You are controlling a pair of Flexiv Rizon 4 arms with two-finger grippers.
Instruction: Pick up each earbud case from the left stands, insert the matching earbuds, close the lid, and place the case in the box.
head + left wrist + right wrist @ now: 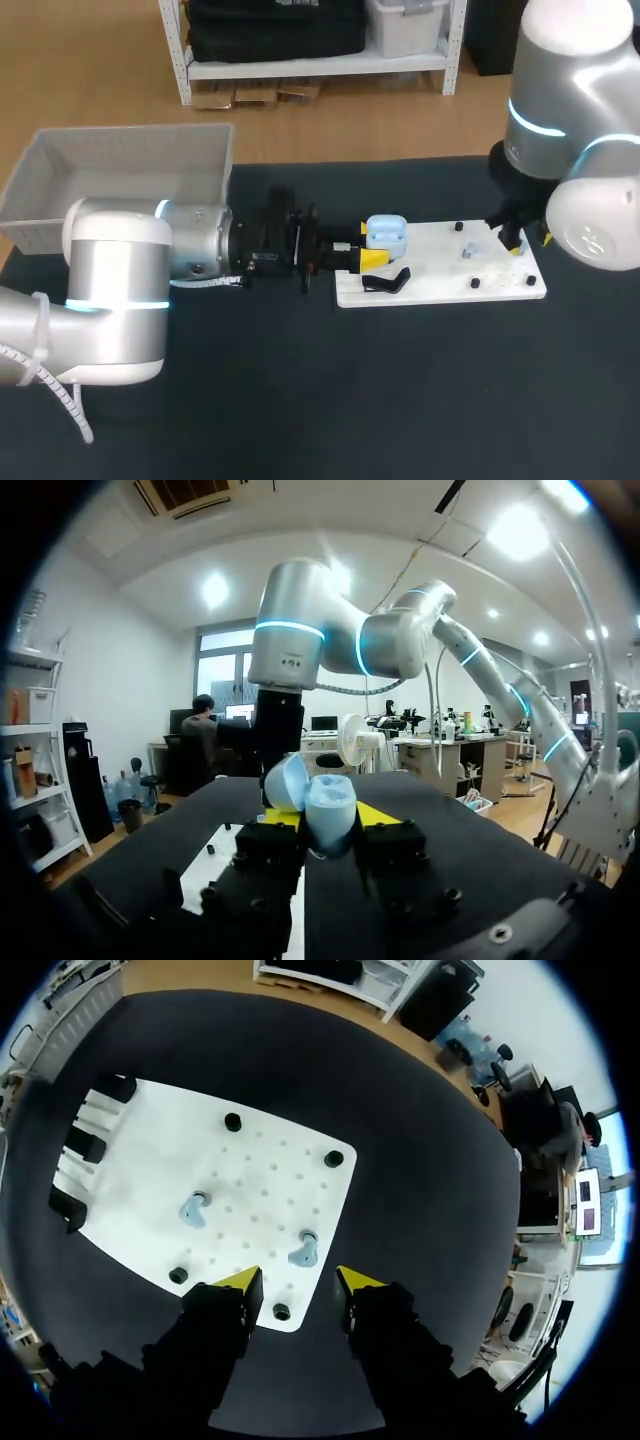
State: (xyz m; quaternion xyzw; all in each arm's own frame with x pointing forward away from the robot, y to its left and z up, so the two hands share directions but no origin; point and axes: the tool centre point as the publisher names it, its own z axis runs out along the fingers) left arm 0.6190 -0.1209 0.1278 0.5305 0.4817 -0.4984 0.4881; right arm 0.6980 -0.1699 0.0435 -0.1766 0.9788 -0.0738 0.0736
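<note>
Between left tool (377, 252) tips, smooth rounded pale-blue earbud case (386, 232)

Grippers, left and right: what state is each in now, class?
Left gripper: closed on the open blue earbud case.
Right gripper: open, empty, above the white board.

- The earbud case (325, 815) is pale blue plastic, smooth, with a soft gloss.
- The earbuds (195, 1207) look like the same pale blue plastic, and just as smooth.
- The board (150, 1170) is white and matt, plastic by its look, with black pegs (233, 1121) that catch a little shine.
- The table (400, 400) has a black, dull, cloth-like cover.
- The box (130, 150) is whitish plastic, faintly see-through, with a flat finish.
- My left arm (120, 290) and right arm (570, 100) have smooth silver-grey shells with a satin sheen.
- The yellow pads (240, 1280) on my right gripper (298, 1280) are matt; whether plastic or rubber, I cannot tell.
</note>
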